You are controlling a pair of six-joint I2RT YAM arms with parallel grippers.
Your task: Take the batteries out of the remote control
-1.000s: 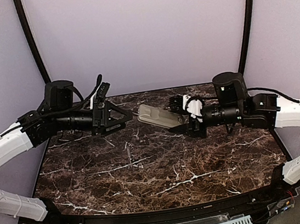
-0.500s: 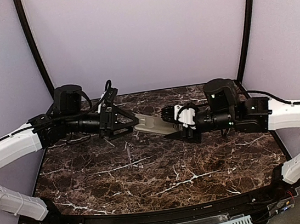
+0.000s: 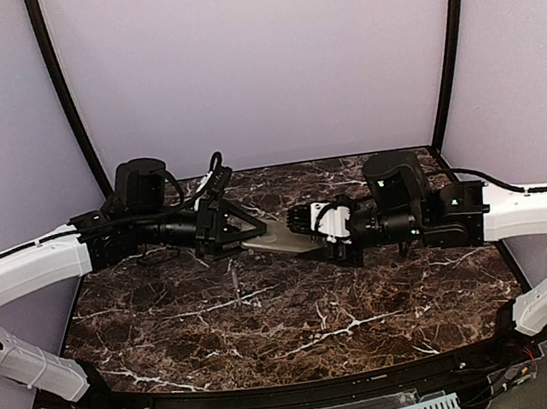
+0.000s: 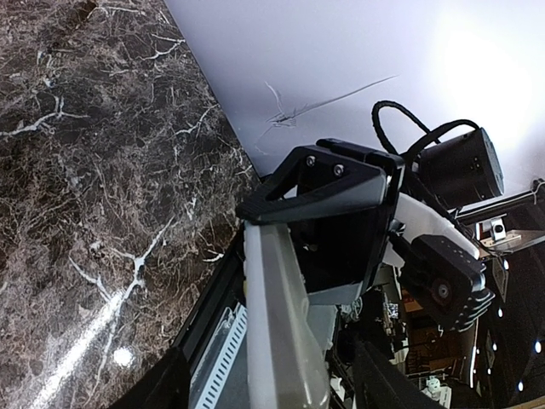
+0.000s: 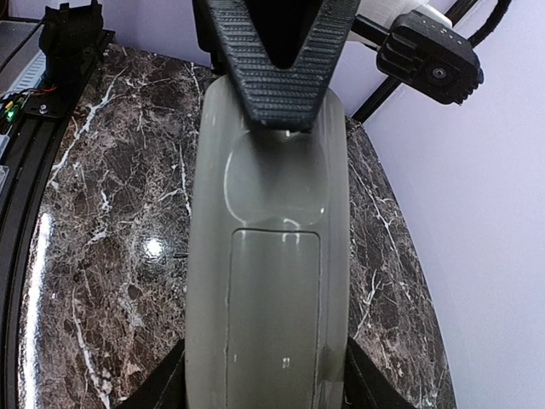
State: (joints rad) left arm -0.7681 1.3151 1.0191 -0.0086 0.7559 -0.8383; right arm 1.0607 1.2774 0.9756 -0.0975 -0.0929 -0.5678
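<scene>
The remote (image 3: 279,234) hangs above the counter (image 3: 298,312), roughly level, grey-beige back up, with its battery cover apparently in place. The right pincer (image 3: 308,236) grips one end, and the left pincer (image 3: 250,233) lays a ribbed finger (image 5: 281,77) on the other.

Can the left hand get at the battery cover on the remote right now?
Probably yes. The right hand holds the remote control off the table, grey back exposed, and nothing covers the battery cover. A finger of the left hand lies on the back just beyond it.
</scene>
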